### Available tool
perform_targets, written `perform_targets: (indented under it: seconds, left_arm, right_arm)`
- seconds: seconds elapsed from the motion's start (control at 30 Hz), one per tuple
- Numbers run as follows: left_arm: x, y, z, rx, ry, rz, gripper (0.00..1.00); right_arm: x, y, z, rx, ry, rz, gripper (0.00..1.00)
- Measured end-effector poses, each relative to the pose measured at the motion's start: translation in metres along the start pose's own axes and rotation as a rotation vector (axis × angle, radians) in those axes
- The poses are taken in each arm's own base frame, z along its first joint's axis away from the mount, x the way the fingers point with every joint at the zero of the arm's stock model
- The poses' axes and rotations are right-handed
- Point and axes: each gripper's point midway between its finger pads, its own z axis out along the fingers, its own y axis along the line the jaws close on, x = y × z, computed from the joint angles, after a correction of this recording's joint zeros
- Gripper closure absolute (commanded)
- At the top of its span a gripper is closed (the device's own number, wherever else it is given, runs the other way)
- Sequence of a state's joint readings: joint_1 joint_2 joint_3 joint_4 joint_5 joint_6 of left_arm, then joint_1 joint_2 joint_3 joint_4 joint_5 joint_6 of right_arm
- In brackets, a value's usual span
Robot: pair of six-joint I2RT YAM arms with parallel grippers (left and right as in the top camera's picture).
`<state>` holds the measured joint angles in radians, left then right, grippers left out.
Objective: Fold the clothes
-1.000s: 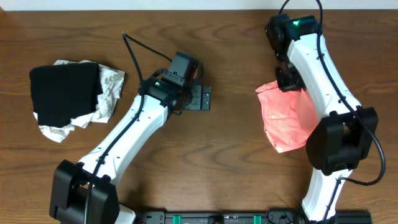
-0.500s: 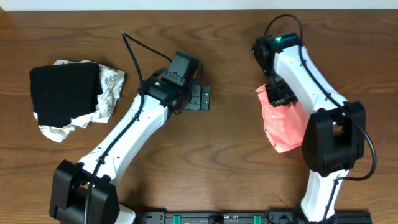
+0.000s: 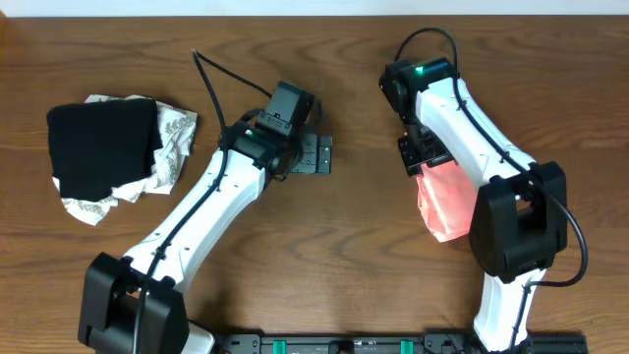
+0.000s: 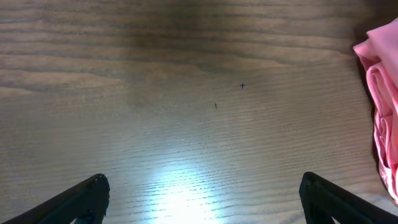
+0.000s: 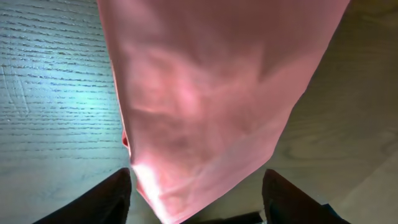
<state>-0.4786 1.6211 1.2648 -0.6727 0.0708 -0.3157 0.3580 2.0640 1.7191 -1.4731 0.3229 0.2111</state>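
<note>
A pink cloth (image 3: 443, 203) lies folded on the right of the wooden table. My right gripper (image 3: 421, 155) hovers over its far end. In the right wrist view the pink cloth (image 5: 211, 93) fills the space between the spread fingers, and my right gripper (image 5: 196, 193) is open, its fingers apart from the fabric. My left gripper (image 3: 316, 154) stands wide open over bare wood at the table's middle. In the left wrist view my left gripper (image 4: 202, 193) holds nothing, and the pink cloth (image 4: 382, 93) shows at the right edge.
A black cloth (image 3: 101, 146) lies folded on top of a crumpled white patterned cloth (image 3: 175, 146) at the far left. The left arm's cable (image 3: 218, 90) trails across the wood behind the left wrist.
The right arm swung left, carrying the pink cloth's edge over so the cloth is narrower. Its gripper went from shut to open and released the cloth. The left arm stayed still.
</note>
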Motion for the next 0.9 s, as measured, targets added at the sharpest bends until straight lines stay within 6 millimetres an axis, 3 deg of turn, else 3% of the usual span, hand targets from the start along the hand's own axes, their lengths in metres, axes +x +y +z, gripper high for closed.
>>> perform_targets:
  seconds: [0.07, 0.23, 0.4, 0.47, 0.6, 0.7, 0.8, 0.9]
  left_arm:
    - [0.000, 0.000, 0.000, 0.000, 0.000, 0.000, 0.02]
    - [-0.008, -0.005, 0.000, 0.025, -0.030, 0.001, 0.01]
    - [-0.021, -0.030, -0.003, 0.153, -0.075, 0.024, 0.22]
    - [-0.025, -0.043, -0.005, 0.209, -0.093, 0.042, 0.38]
    - [-0.034, -0.081, -0.014, 0.340, -0.151, 0.107, 0.62]
    - [-0.034, -0.118, -0.016, 0.442, -0.184, 0.173, 0.75]
    - [-0.021, -0.155, -0.004, 0.521, -0.169, 0.235, 0.79]
    - [0.000, -0.185, 0.021, 0.570, -0.121, 0.274, 0.81]
  right_arm:
    - [-0.001, 0.001, 0.000, -0.015, -0.002, 0.005, 0.35]
    - [-0.013, 0.008, 0.005, -0.159, -0.020, 0.061, 0.56]
    - [-0.024, -0.005, 0.013, -0.383, -0.008, 0.197, 0.82]
    - [-0.026, -0.016, 0.016, -0.459, 0.001, 0.256, 0.86]
    - [-0.026, -0.037, 0.023, -0.558, 0.019, 0.356, 0.98]
    - [-0.024, -0.042, 0.028, -0.590, 0.032, 0.384, 0.98]
    - [-0.024, -0.037, 0.037, -0.617, 0.035, 0.393, 0.99]
    - [-0.026, -0.031, 0.052, -0.643, 0.034, 0.422, 0.99]
